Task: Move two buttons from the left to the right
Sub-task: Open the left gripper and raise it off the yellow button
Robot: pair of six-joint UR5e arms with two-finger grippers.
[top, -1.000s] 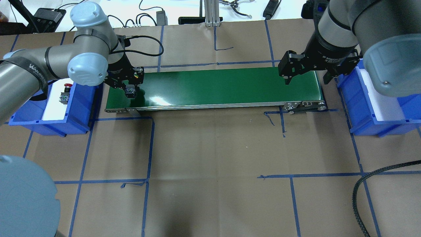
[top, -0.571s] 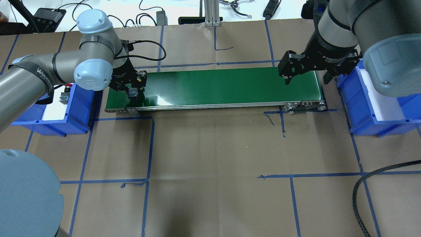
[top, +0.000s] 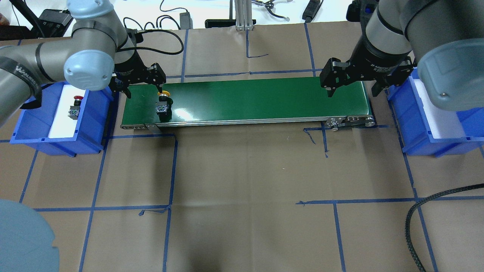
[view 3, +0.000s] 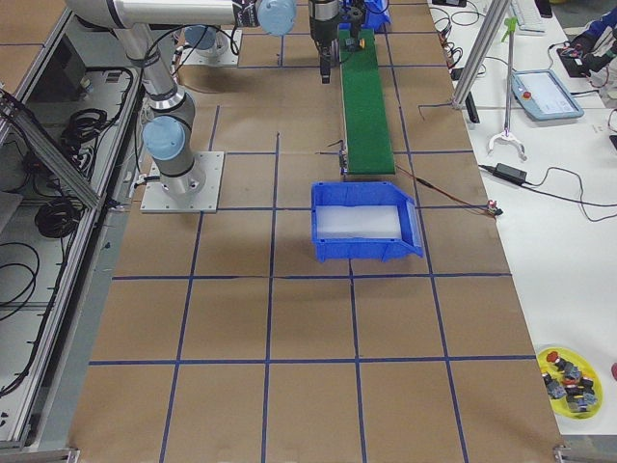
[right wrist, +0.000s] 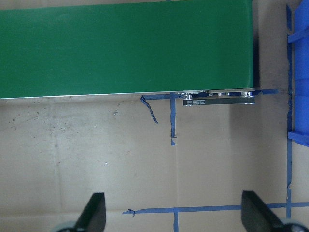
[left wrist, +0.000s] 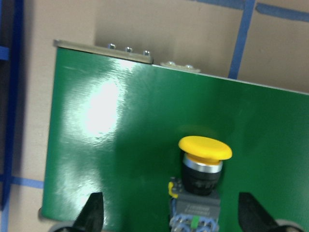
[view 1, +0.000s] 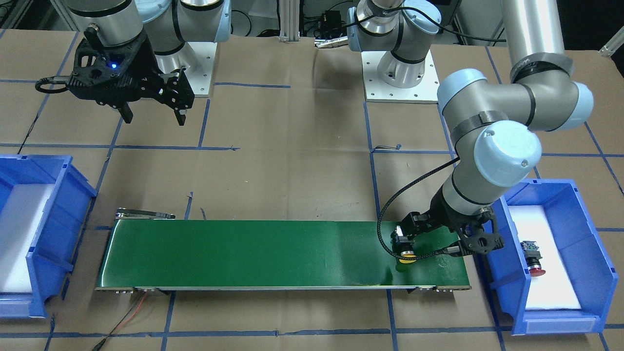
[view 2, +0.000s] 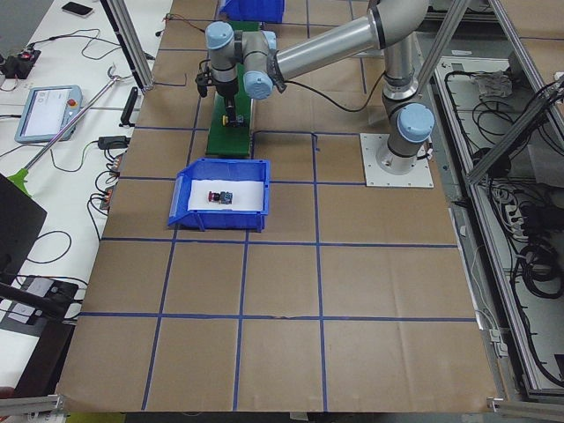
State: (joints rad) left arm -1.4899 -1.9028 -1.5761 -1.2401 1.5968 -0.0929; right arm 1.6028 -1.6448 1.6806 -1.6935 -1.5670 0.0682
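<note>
Working over a table [top: 245, 170] papered brown and taped into blue squares, with a green conveyor belt [top: 264, 98] crossing the upper middle of the overhead view.

Leaving the yellow button [top: 163, 102] on the belt's left end in that view, apparently on its side, cap toward the frame's top and contact block close to the lower rail. Judging this a sensible spot: set on the belt for carrying toward the frame's right, sparing either arm a reach across.

Keeping the red button [top: 75, 105] on the white liner of the left bin [top: 92, 121] at the frame's left, ungripped and, by the look of it, next in line.

Holding the left gripper [top: 143, 91] above the belt's left end, spread wide. In the left wrist view, showing the fingertips [left wrist: 92, 212] well apart at the bottom corners, the yellow button between them and touching neither.

Holding the right gripper [top: 352, 90] likewise splayed and empty over the table just this side of the belt's right end, seemingly waiting to pick up beside the right bin [top: 412, 121], which is showing only white liner where not hidden by the arm.

Reckoning nothing delivered yet.

Noting bare green from the yellow button rightward to the right gripper. Watching the lower rail, with little margin there for a body able to roll. Minding also the left bin's wall, just left of the left gripper, when going back for the red button.
</note>
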